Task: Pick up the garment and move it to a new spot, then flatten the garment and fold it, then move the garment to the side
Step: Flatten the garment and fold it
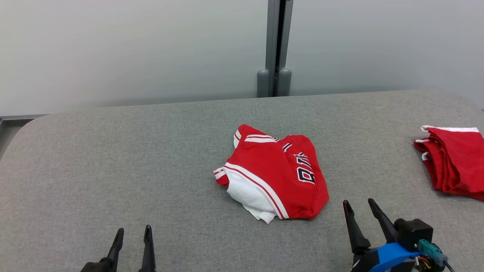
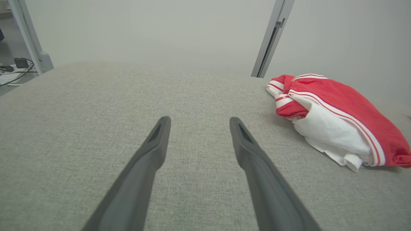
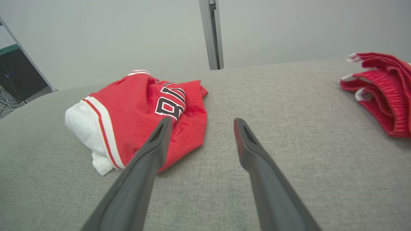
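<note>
You have a grey fabric surface (image 1: 113,170) before you. The crumpled red-and-white garment (image 1: 276,170) lies near its middle, with a second red garment (image 1: 457,166) at the right edge. Your right gripper (image 1: 358,201), just beside the garment, and your left gripper (image 1: 134,228), near the front edge, both have jaws apart and empty.

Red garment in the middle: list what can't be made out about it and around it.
- Red garment: print partly tucked into its own folds, head and right wrist views; not fully readable.
- Its underside: hidden against the grey surface, every view.
- Second red garment: cut off by the right edge, head and right wrist views; its kind is unclear.
</note>
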### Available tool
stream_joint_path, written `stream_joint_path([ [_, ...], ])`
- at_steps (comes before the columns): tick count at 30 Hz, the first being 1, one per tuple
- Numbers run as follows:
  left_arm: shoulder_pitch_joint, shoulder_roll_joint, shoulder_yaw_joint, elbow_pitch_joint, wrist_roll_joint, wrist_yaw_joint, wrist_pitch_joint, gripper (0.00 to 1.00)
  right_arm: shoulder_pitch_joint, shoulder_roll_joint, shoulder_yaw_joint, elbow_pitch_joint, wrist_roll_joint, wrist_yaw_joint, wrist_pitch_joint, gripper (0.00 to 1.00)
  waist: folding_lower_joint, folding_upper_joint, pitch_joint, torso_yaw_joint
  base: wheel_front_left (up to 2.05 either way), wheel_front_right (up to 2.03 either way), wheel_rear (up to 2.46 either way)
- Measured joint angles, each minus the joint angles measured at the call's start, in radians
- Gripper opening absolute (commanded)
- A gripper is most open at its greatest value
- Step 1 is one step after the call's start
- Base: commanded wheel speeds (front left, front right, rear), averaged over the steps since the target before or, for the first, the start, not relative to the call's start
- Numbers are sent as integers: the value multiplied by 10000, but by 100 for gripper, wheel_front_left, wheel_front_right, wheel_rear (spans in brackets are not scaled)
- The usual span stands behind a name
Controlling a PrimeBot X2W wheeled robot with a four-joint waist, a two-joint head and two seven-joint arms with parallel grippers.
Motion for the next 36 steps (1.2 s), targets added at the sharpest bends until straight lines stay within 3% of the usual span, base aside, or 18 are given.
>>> stream_joint_path([
  [8, -35, -29, -23, 29, 21, -81, 0, 100, 129, -2, -125, 105, -148, 0, 0, 100, 0, 0, -13, 13, 0, 0, 0],
  [19, -510, -40, -456, 117, -286, -75, 0, 100, -1252, 2, 2380, 247, -360, 0, -2, 100, 1, 0, 663, 285, 0, 0, 0],
  [25, -701, -40, -719, 215, -397, -25, 0, 100, -2748, 6, 3664, 1586, -560, 0, 0, 100, 2, 0, 1194, 712, 0, 0, 0],
  [36, -1189, -38, -872, 286, -466, 48, 0, 100, -4255, 10, 3871, 3198, -1009, 2, 59, 100, 2, 0, 1962, 1163, 0, 0, 0],
])
